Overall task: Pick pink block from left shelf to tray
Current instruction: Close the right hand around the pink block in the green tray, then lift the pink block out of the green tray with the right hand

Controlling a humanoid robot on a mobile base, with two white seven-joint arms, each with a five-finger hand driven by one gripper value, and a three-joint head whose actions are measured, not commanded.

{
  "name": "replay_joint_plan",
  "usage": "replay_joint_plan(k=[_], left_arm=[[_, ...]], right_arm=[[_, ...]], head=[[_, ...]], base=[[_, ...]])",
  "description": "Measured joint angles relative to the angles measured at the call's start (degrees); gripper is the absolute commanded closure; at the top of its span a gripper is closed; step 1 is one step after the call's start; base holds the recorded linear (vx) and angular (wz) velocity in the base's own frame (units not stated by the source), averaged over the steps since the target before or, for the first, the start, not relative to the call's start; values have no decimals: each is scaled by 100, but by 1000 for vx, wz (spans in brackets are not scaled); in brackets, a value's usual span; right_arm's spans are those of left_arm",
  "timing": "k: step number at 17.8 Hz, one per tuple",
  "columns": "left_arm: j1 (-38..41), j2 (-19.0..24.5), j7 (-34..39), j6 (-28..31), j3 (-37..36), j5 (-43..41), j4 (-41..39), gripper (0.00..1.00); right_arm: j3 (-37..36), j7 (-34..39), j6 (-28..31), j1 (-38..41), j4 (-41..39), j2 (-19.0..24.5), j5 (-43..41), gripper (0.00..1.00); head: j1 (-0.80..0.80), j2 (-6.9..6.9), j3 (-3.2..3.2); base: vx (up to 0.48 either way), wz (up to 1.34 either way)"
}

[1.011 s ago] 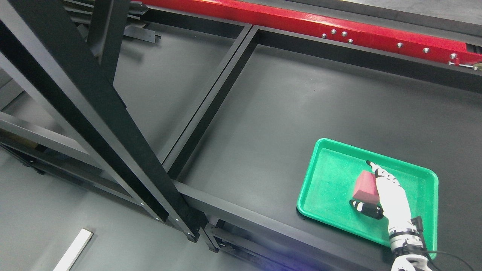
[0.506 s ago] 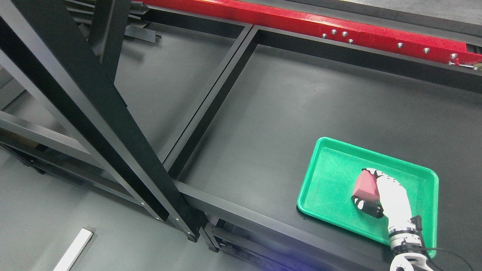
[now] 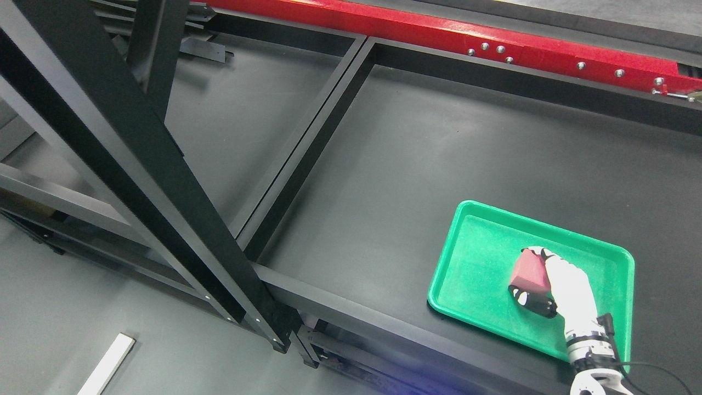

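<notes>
The pink block (image 3: 527,272) is inside the green tray (image 3: 471,258) on the black shelf at the lower right. My right hand (image 3: 535,280), white with black fingertips, comes in from the bottom right and is curled around the block, fingers over its top and thumb (image 3: 529,303) under its near edge. Whether the block rests on the tray floor or hangs just above it cannot be told. The left arm is out of view.
A thick black frame post (image 3: 137,164) runs diagonally across the left. A black divider bar (image 3: 307,137) splits the shelf surface. A red beam (image 3: 493,44) with bolts runs along the back. A white strip (image 3: 107,365) lies on the floor at the lower left.
My right hand has closed its outstretched fingers over the pink block. The tray has shifted slightly to the left.
</notes>
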Motion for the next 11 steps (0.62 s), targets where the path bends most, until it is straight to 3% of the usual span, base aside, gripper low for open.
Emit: replay_joint_plan(k=[11], left_arm=[[0,0,0,0,0,0,0,0]], right_arm=[[-710,-1021,-730,4,-450,258,-825,97]], head=[[0,0,0]], base=[[0,0]])
